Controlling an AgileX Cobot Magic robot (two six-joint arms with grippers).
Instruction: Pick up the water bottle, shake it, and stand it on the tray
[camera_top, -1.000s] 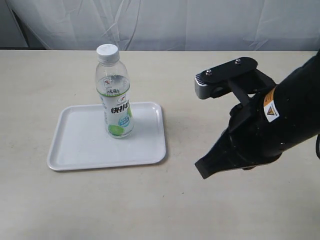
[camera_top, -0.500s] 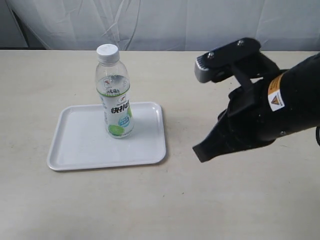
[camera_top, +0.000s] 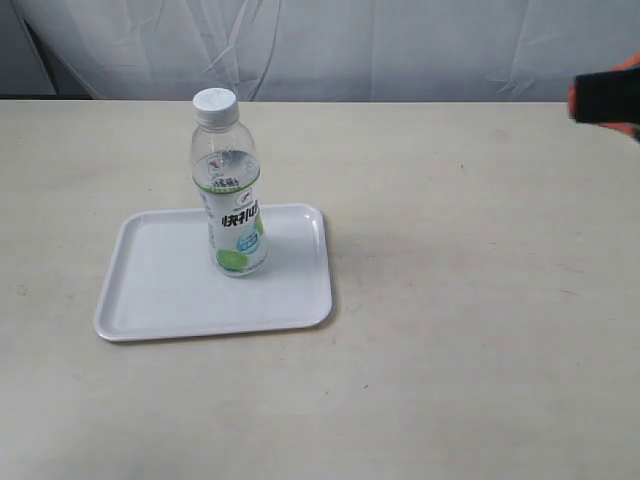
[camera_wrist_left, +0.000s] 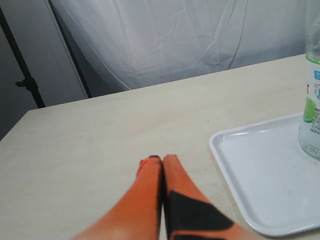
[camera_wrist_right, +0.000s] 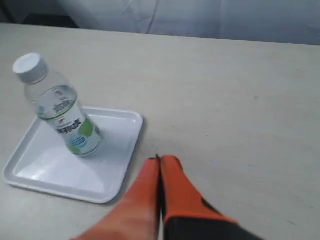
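Note:
The water bottle (camera_top: 229, 185) stands upright on the white tray (camera_top: 160, 290), clear plastic with a white cap and a white-and-green label. The right wrist view shows the bottle (camera_wrist_right: 62, 109) on the tray (camera_wrist_right: 50, 167), well apart from my right gripper (camera_wrist_right: 160, 161), whose orange fingers are pressed together and empty. In the exterior view only a blurred sliver of the right gripper (camera_top: 606, 97) shows at the right edge. My left gripper (camera_wrist_left: 159, 160) is shut and empty, beside the tray's (camera_wrist_left: 260, 185) edge, away from the bottle (camera_wrist_left: 312, 100). It is out of the exterior view.
The beige table (camera_top: 460, 300) carries nothing else. A white curtain (camera_top: 350, 45) hangs behind its far edge. A dark stand (camera_wrist_left: 25, 82) shows past the table's corner in the left wrist view.
My right arm has pulled back from the middle of the table up and to the right, almost out of the exterior view. The bottle and tray have not moved.

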